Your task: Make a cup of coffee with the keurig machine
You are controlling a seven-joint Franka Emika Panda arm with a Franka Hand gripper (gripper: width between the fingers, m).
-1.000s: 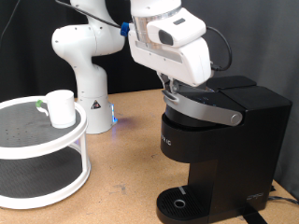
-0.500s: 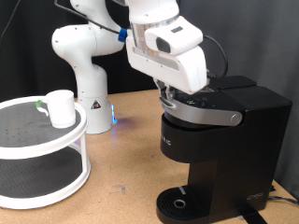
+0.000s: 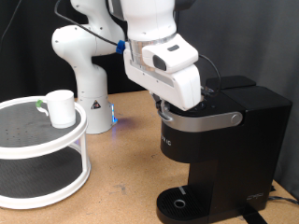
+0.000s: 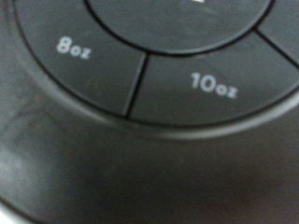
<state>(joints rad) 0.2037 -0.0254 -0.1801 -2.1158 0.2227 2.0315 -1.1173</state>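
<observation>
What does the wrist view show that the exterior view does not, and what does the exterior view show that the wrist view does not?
Only the wrist view shows the size buttons up close: the 8oz button and the 10oz button can be read. Only the exterior view shows the gripper down at the top of the machine, the cup on the upper tier of the white round shelf, the drip tray, and a white robot base. Both show the keurig machine.

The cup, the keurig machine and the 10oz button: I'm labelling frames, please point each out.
the cup (image 3: 61, 107), exterior view, on its white side wall.
the keurig machine (image 3: 229, 149), exterior view, on its black front body.
the 10oz button (image 4: 213, 86), wrist view, on its printed label.
</observation>
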